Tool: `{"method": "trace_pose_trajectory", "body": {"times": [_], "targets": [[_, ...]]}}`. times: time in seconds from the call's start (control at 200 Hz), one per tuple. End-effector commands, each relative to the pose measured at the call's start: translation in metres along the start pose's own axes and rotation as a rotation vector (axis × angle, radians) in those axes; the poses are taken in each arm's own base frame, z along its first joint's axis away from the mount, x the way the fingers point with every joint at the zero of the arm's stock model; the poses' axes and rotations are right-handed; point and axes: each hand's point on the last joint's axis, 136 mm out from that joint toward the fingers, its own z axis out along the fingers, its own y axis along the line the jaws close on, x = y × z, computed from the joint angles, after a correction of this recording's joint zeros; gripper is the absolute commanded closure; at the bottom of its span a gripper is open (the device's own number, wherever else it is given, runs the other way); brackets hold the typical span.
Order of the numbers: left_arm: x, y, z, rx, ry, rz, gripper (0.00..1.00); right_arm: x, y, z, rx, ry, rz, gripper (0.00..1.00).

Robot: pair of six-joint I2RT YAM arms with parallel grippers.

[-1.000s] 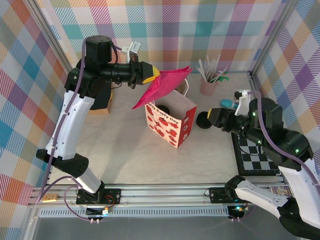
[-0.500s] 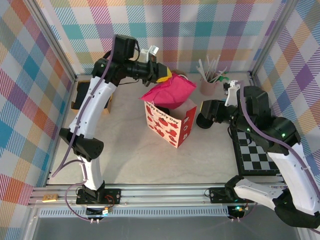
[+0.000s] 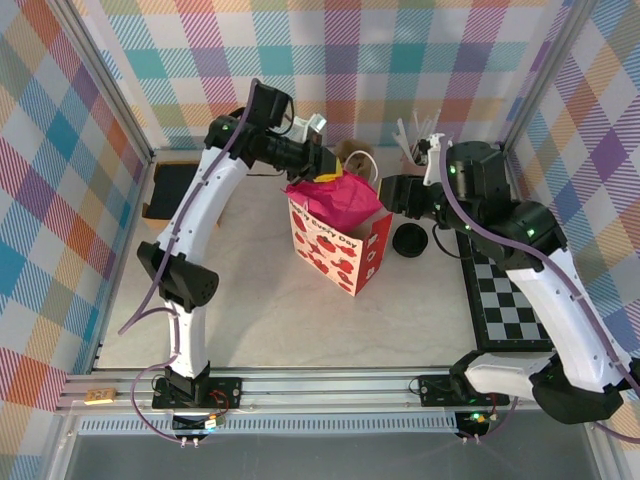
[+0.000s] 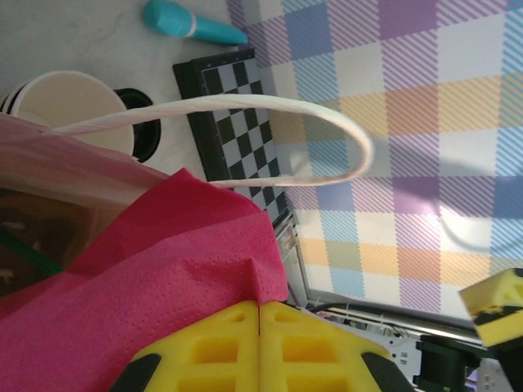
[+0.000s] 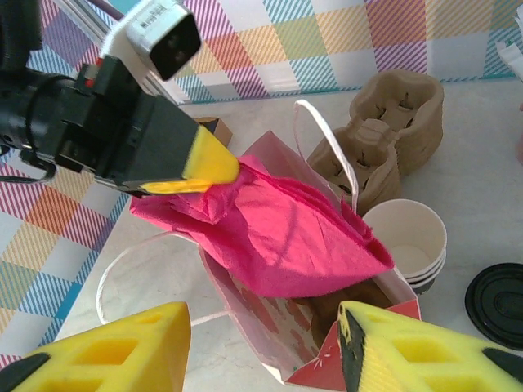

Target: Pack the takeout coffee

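1. The left gripper (image 4: 260, 314) is pinching its jaws shut on the pink tissue (image 5: 278, 237), draping it over the paper bag (image 5: 274, 327) just below as a cover.
2. The right gripper (image 5: 261, 347) is hovering with its jaws apart and empty above the bag.
3. The takeout coffee is probably sitting hidden beneath that tissue.

Pink tissue (image 5: 278, 245): matt, crinkled paper; cup carrier (image 5: 396, 122): rough brown pulp; lid (image 5: 500, 300): smooth black plastic w/ ridges

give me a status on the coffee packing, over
Left gripper shut on pink tissue, over the gift bag mouth. Right gripper open, hovering beside the bag. Bag contents hidden under tissue, coffee inside unconfirmed.
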Motion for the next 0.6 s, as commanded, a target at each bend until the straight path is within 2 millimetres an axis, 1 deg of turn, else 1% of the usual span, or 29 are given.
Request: {"method": "trace_pose_trajectory", "body": {"times": [0.0,0.085,0.135,0.195,0.225,0.325,0.38,0.445,0.465,0.525,0.595], "targets": [[0.009,0.004,0.010,-0.020,0.042,0.033,0.93,-0.015,0.004,0.001,-0.015,-0.059,-0.012,0.48],[0.009,0.006,0.017,-0.020,0.056,0.032,0.71,-0.014,0.004,0.006,-0.015,-0.055,-0.009,0.48],[0.008,0.007,0.020,-0.023,0.057,0.029,0.63,-0.014,0.004,0.008,-0.016,-0.053,-0.005,0.48],[0.006,0.007,0.021,-0.026,0.053,0.030,0.49,-0.013,0.004,0.009,-0.016,-0.053,-0.005,0.48],[0.004,0.006,0.020,-0.029,0.046,0.033,0.44,-0.014,0.004,0.008,-0.017,-0.056,-0.005,0.48],[-0.005,-0.007,0.007,-0.026,-0.012,0.067,0.37,-0.016,0.004,0.007,-0.017,-0.061,-0.007,0.48],[-0.013,-0.017,-0.005,-0.014,-0.061,0.083,0.36,-0.016,0.005,0.006,-0.019,-0.063,-0.008,0.48],[-0.022,-0.031,-0.023,0.010,-0.127,0.094,0.35,-0.016,0.003,0.005,-0.011,-0.062,-0.009,0.47],[-0.024,-0.035,-0.030,0.017,-0.149,0.104,0.35,-0.015,0.003,0.006,-0.006,-0.059,-0.010,0.46],[-0.029,-0.048,-0.051,0.030,-0.220,0.135,0.35,-0.014,-0.002,0.006,0.015,-0.053,-0.010,0.36],[-0.035,-0.058,-0.078,0.047,-0.311,0.158,0.33,-0.011,-0.007,0.006,0.042,-0.049,-0.011,0.32]]}}
